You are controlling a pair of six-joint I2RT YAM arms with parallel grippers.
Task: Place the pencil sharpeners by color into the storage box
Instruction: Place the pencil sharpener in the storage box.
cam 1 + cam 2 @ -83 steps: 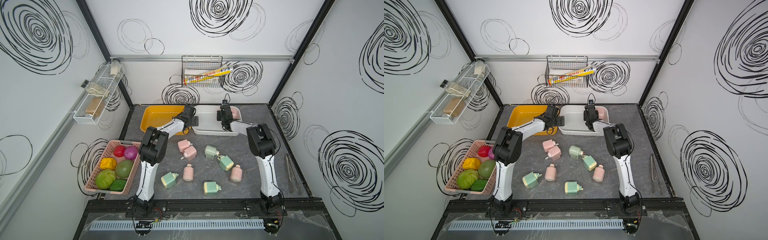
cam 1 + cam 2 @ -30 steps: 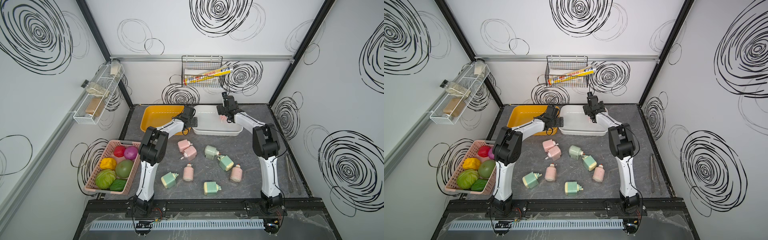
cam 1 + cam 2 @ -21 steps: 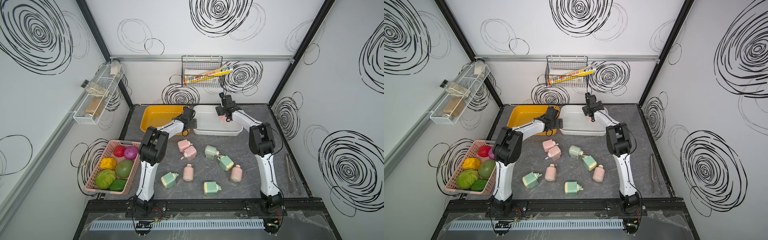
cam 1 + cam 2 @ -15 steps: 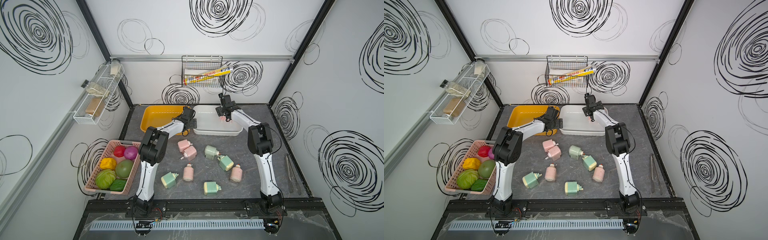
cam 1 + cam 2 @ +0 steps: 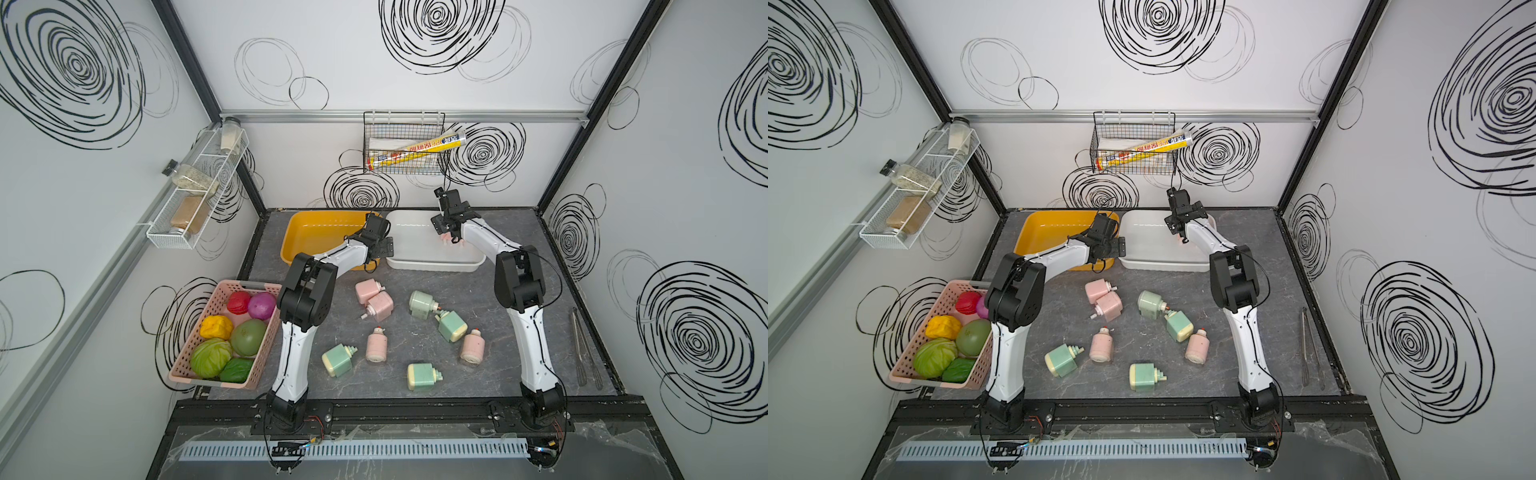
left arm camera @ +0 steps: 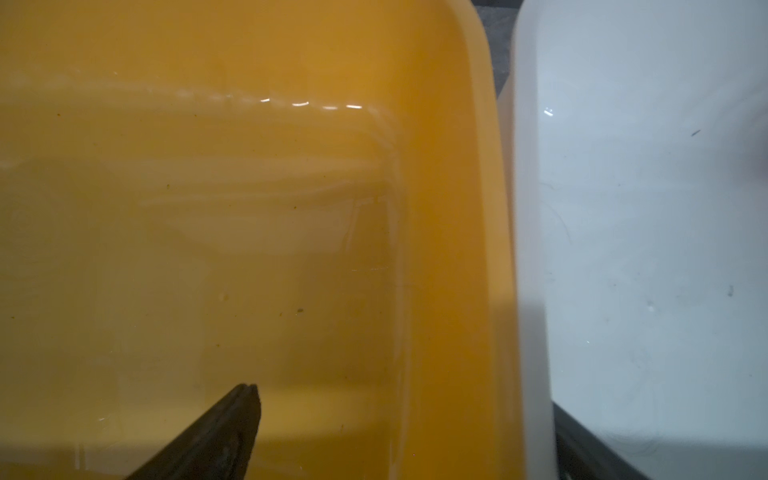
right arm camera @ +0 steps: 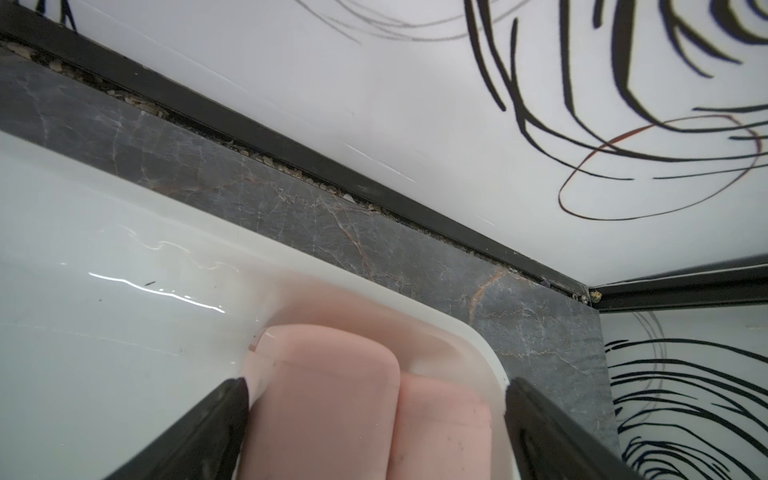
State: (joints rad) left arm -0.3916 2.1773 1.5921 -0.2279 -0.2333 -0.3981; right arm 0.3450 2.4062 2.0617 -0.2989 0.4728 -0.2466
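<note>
Several pencil sharpeners lie loose on the table in both top views, pink ones point(image 5: 380, 307) and mint green ones point(image 5: 451, 326) mixed. Two more pink sharpeners point(image 7: 332, 399) lie side by side in the far right corner of the white storage box point(image 5: 415, 259). My right gripper point(image 7: 376, 384) hangs open just above them, one finger on either side and neither touching. It also shows in a top view point(image 5: 449, 232). My left gripper point(image 5: 374, 239) is open over the right end of the yellow storage box point(image 6: 457, 208). That box has nothing in it, and both of the left fingers point(image 6: 232, 428) show.
A pink basket point(image 5: 249, 286) of toy fruits stands at the left front. Metal tongs point(image 5: 584, 345) lie along the table's right edge. A wire rack point(image 5: 403, 145) hangs on the back wall above the boxes, and a wire shelf point(image 5: 195, 195) hangs on the left wall.
My right gripper has lifted a little, leaving the pink sharpeners in the corner. The left gripper has shifted only slightly.
</note>
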